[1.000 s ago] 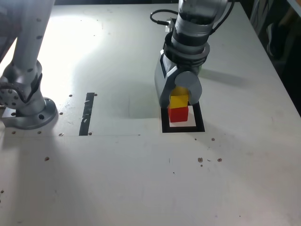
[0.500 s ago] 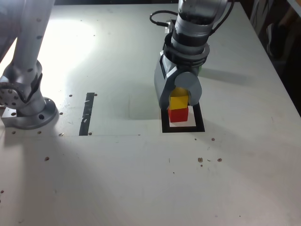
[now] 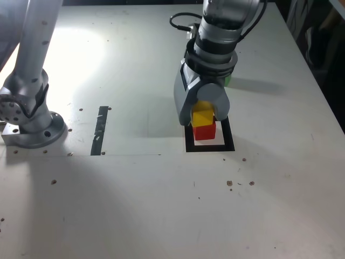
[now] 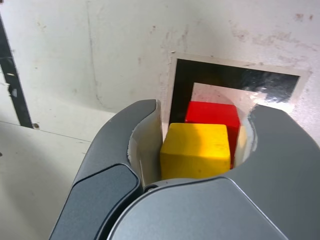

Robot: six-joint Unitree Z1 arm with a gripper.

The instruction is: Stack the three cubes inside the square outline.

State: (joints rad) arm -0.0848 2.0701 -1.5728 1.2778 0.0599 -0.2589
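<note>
On my exterior view, strong light washes out the surface (image 3: 135, 205) at the upper left, a white glare without detail. The foreground is dimmer, with soft-edged shadows, and the far right edge sinks into near-black. My wrist view is fairly crisp and evenly lit, with a bright reflection on the black square outline (image 4: 220, 75).

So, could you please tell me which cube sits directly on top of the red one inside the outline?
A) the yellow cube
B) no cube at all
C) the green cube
A: the yellow cube rests on the red cube, between the gripper's fingers.
</note>
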